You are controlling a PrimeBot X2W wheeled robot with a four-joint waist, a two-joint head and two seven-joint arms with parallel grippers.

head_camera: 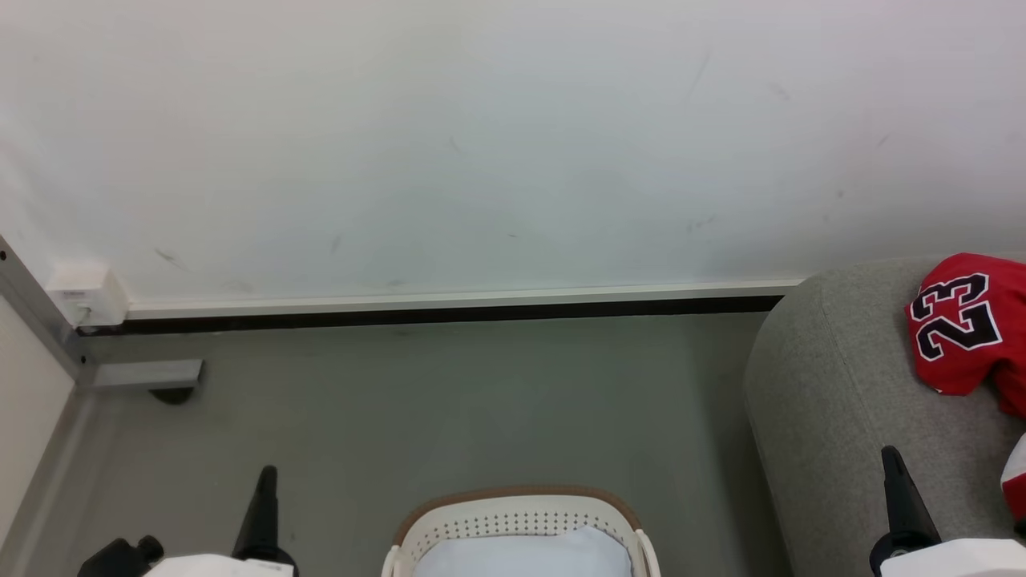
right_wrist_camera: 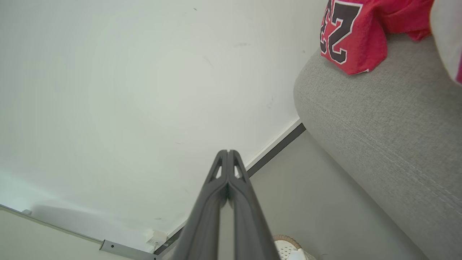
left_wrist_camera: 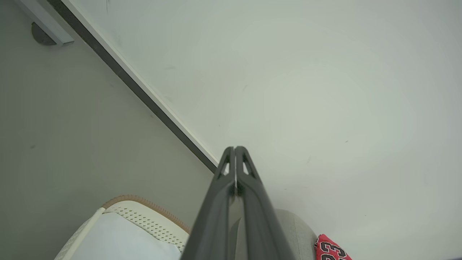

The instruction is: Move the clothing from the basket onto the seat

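Jersey (head_camera: 966,324) and second red garment (head_camera: 1016,479) lie on the seat (head_camera: 834,417); basket (head_camera: 513,517) shows pale cloth (head_camera: 521,557); left claw (head_camera: 268,477) and right claw (head_camera: 890,458) are pinched closed, empty; I'd keep both clear.

Tightly closed right hand (right_wrist_camera: 228,153), red jersey (right_wrist_camera: 355,43) on grey seat (right_wrist_camera: 382,137).

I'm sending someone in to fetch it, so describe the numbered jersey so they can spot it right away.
Find the large grey upholstered seat by the white wall, right of the basket. On its top lies a crumpled red jersey. Its black, white-edged 23 sets it apart from the red garment with a white band beside it.
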